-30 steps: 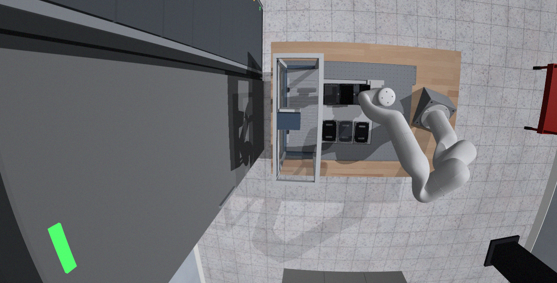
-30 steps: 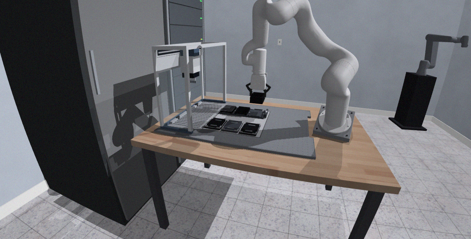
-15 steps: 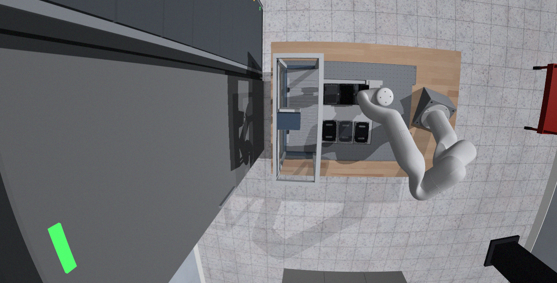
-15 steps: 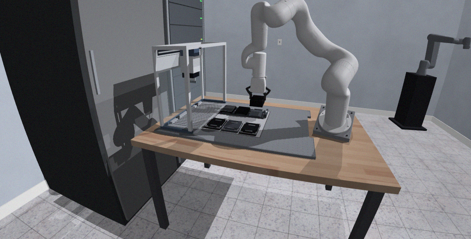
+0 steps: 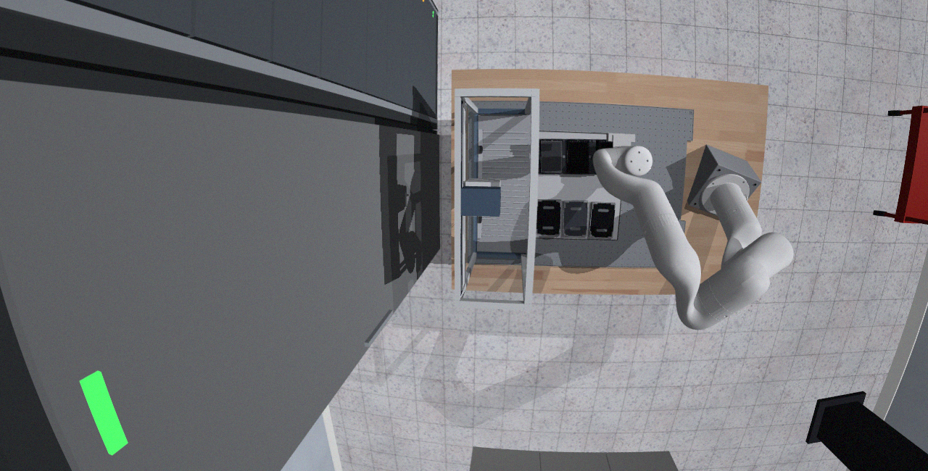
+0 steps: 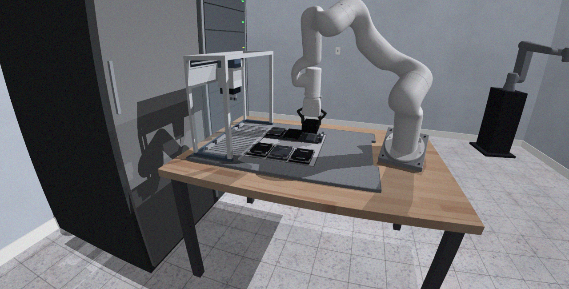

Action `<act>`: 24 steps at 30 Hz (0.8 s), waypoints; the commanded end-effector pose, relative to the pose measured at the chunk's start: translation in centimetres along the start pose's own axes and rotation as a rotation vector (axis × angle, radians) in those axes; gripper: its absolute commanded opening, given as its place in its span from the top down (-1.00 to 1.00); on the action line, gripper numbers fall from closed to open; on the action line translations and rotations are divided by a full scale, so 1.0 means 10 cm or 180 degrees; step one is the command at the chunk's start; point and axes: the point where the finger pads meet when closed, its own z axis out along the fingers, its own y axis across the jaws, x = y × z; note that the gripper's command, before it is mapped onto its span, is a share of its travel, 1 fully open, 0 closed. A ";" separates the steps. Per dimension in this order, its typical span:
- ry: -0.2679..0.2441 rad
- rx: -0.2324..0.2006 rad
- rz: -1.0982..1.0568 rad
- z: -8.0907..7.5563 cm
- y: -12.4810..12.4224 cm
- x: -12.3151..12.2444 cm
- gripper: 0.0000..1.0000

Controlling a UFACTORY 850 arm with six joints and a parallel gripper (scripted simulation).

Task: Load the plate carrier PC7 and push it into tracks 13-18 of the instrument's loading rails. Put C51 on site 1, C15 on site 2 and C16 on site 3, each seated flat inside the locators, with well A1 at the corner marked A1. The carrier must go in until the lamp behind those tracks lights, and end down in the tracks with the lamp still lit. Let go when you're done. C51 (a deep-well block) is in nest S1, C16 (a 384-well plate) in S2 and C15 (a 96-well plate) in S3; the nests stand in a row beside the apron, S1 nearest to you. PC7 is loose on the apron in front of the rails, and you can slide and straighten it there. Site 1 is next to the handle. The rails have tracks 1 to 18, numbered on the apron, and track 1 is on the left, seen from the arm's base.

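Observation:
The carrier PC7 (image 5: 574, 155) lies on the apron in front of the upper rail tracks, its pale handle (image 5: 623, 137) toward the arm base. It also shows in the side view (image 6: 296, 134). My gripper (image 6: 310, 126) points straight down and is shut on the tall dark deep-well block C51 (image 6: 310, 129). It holds the block low over site 1, beside the handle; I cannot tell whether the block touches the site. In the top view my wrist hides the gripper. Sites 2 and 3 look dark and flat. The nest row (image 5: 576, 218) (image 6: 280, 151) holds flat dark shapes.
The white instrument frame (image 6: 228, 100) stands over the ribbed loading rails (image 6: 242, 138) (image 5: 502, 182), with a blue head (image 5: 481, 201) above them. The arm base (image 6: 402, 150) is bolted at the table's right. A tall dark cabinet stands beyond the frame.

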 end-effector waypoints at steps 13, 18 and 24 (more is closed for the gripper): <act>0.0002 0.0006 -0.0002 0.26 -0.01 0.00 1.00; 0.0002 0.0007 -0.0002 0.32 -0.01 0.00 1.00; 0.0002 0.0006 -0.0002 0.31 -0.01 0.00 1.00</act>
